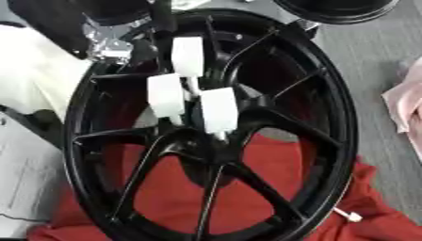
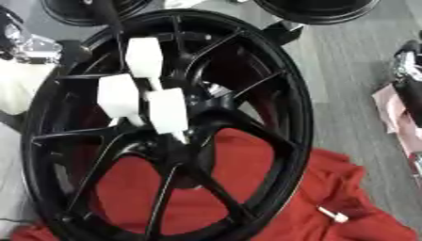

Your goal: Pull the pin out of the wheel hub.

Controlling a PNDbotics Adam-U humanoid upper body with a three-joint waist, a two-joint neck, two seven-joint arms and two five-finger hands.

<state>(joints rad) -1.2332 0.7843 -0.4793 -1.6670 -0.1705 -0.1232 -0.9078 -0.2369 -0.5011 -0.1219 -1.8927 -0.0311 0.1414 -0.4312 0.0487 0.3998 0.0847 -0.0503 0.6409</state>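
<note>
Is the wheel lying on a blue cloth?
No. The cloth showing between the spokes of the wheel and spreading past its rim is red.

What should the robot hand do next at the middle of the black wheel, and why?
Probably bring the left robot hand to the hub: it is over the edge of the wheel, with a thin white piece, likely the pin, showing at the hub.

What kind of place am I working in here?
Probably a workshop or garage floor. A big black wheel lies on a red cloth over grey flooring, and parts of more black wheels show at the far edge.
</note>
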